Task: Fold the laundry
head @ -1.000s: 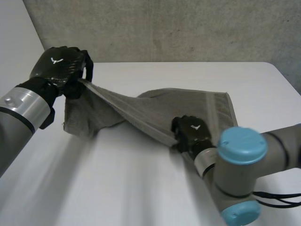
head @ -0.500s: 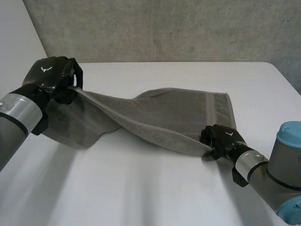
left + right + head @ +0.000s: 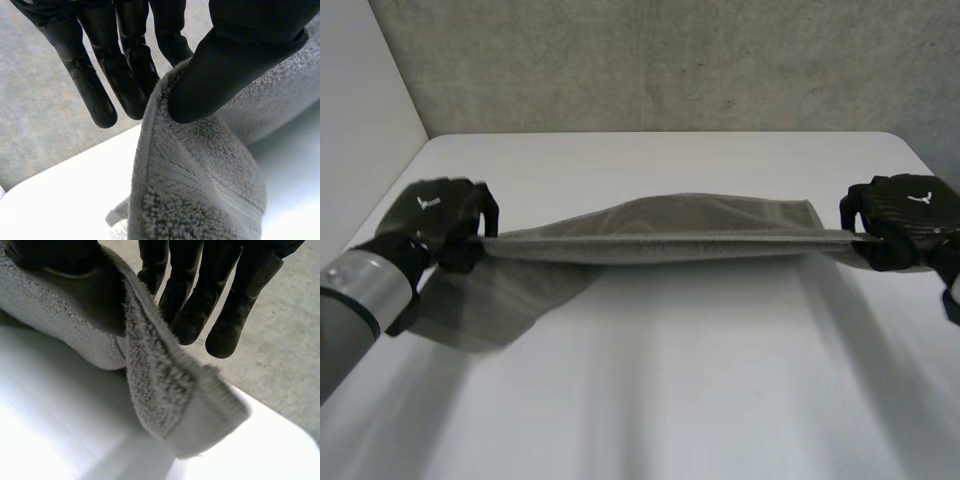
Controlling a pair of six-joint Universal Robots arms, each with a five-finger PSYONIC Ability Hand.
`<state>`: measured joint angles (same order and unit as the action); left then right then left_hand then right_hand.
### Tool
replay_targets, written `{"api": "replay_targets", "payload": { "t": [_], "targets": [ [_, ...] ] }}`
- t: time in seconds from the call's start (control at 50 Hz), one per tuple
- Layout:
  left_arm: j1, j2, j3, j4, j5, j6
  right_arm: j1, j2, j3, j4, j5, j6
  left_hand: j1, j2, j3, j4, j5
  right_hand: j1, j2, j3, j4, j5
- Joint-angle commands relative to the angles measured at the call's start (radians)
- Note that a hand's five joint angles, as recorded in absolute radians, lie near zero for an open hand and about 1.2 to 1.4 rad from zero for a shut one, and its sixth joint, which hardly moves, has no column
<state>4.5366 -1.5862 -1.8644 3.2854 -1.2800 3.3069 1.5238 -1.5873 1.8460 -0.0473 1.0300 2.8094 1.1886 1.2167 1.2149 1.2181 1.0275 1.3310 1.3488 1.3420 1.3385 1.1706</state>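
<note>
Behind the grey towel (image 3: 700, 225), a rough concrete wall (image 3: 670, 60). Under the towel, a white surface (image 3: 650, 400), bare in front of it.

Pulled out into one long taut band, held up off the surface between both hands. Behind the towel's tight front edge, a wider layer arching up at the middle. Below the towel's left end, a loose flap drooping toward the surface. Near the towel's right end, a striped woven border.

At the towel's left end, a grey arm (image 3: 360, 300) ending in the left hand (image 3: 440, 215). Pinching that corner between the thumb (image 3: 235, 65) and straight fingers (image 3: 130, 75), with the ribbed hem folded over just beneath the thumb.

At the towel's right end, the right hand (image 3: 905, 215). Likewise clamped on the corner, with the thumb (image 3: 65, 260) pressing the terry pile against the fingers (image 3: 190, 305) and the flat hem sticking out past the fingertips.

Beside the towel's hem, below the left hand's pinch, a small white tag (image 3: 117, 230).
</note>
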Motion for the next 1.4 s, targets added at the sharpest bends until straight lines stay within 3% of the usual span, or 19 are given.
{"api": "replay_targets", "payload": {
  "t": [0.02,0.04,0.06,0.1,0.12,0.16,0.22,0.34,0.44,0.54,0.62,0.82,0.98,1.4],
  "targets": [
    [-0.001,0.058,-0.093,-0.152,0.050,0.245,-0.086,-0.073,-0.102,0.366,-0.056,-0.404,0.208,0.180,0.181,0.178,0.194,0.065,0.047,0.054,0.058,0.051],
    [-0.001,0.058,-0.093,-0.153,0.050,0.246,-0.111,-0.071,-0.132,0.467,-0.054,-0.501,0.208,0.180,0.181,0.178,0.194,0.065,0.047,0.054,0.058,0.051],
    [0.001,0.074,-0.105,-0.208,0.060,0.291,-0.111,-0.071,-0.133,0.468,-0.054,-0.502,0.208,0.180,0.181,0.178,0.194,0.065,0.047,0.054,0.058,0.051],
    [0.001,0.089,-0.114,-0.263,0.071,0.331,-0.154,-0.073,-0.195,0.680,-0.066,-0.655,0.208,0.180,0.181,0.178,0.194,0.065,0.047,0.054,0.058,0.051],
    [0.002,0.110,-0.121,-0.315,0.085,0.364,-0.154,-0.073,-0.195,0.681,-0.067,-0.656,0.208,0.180,0.181,0.178,0.194,0.065,0.047,0.054,0.058,0.051],
    [0.005,0.133,-0.124,-0.354,0.105,0.379,-0.171,-0.071,-0.246,0.835,-0.077,-0.723,0.208,0.180,0.181,0.178,0.194,0.065,0.047,0.054,0.058,0.051],
    [0.009,0.166,-0.125,-0.392,0.142,0.381,-0.172,-0.069,-0.266,0.857,-0.085,-0.725,0.208,0.180,0.181,0.178,0.194,0.065,0.047,0.054,0.058,0.051],
    [0.024,0.157,-0.111,-0.305,0.160,0.376,-0.180,-0.002,-0.274,0.779,-0.110,-0.725,0.208,0.180,0.181,0.178,0.194,0.065,0.047,0.054,0.058,0.051],
    [0.021,0.073,-0.092,-0.173,0.159,0.378,-0.162,0.121,-0.289,0.713,-0.067,-0.729,0.208,0.180,0.181,0.178,0.194,0.065,0.047,0.054,0.058,0.051],
    [-0.005,-0.087,-0.020,-0.040,0.150,0.385,-0.058,0.295,-0.408,0.685,0.074,-0.723,0.208,0.180,0.181,0.178,0.194,0.065,0.047,0.054,0.058,0.051],
    [-0.021,-0.275,0.109,0.019,0.148,0.388,-0.004,0.354,-0.461,0.656,0.128,-0.708,0.208,0.180,0.181,0.178,0.194,0.065,0.047,0.054,0.058,0.051],
    [-0.054,-0.553,0.399,0.029,0.159,0.378,0.085,0.463,-0.542,0.320,0.160,-0.465,0.208,0.180,0.181,0.178,0.194,0.065,0.047,0.054,0.058,0.051],
    [-0.085,-0.708,0.594,0.049,0.154,0.379,0.145,0.579,-0.599,0.110,0.300,-0.442,0.208,0.180,0.181,0.178,0.194,0.065,0.047,0.054,0.058,0.051],
    [-0.125,-0.825,0.720,0.128,0.148,0.381,0.165,0.724,-0.666,0.043,0.386,-0.487,0.208,0.180,0.181,0.178,0.194,0.065,0.047,0.054,0.058,0.051]
  ]
}}
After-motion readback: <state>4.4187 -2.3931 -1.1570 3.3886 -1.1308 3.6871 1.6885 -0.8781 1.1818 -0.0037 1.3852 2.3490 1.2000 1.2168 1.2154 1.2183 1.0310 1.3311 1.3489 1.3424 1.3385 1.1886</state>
